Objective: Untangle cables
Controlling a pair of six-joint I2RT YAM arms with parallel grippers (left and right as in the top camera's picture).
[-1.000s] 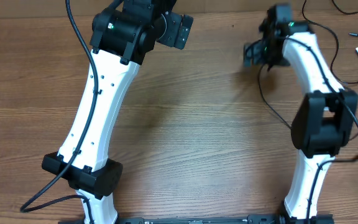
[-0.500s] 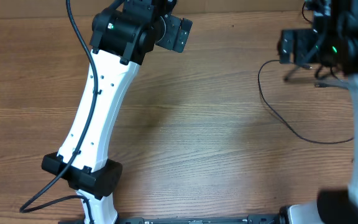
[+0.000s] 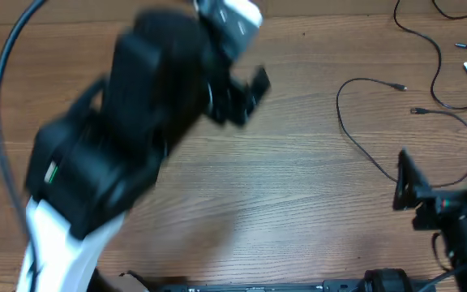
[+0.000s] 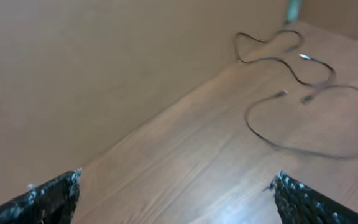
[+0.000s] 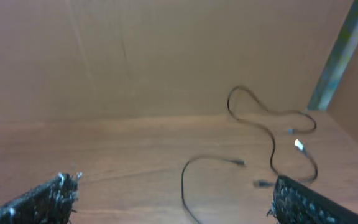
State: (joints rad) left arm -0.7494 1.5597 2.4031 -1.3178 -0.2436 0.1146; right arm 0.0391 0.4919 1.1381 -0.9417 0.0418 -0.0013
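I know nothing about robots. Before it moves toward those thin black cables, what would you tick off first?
1. Jaws of the left gripper wide apart and empty: ok.
2. Jaws of the right gripper wide apart and empty: ok.
3. The cables in sight on the table, at its far right: ok.
4. The plug ends that show lie loose on the wood: ok.
5. No cables crossing each other: cannot tell; the right arm covers part of one.
6. Overhead view clear: not ok; the left arm is blurred and blocks the left side.
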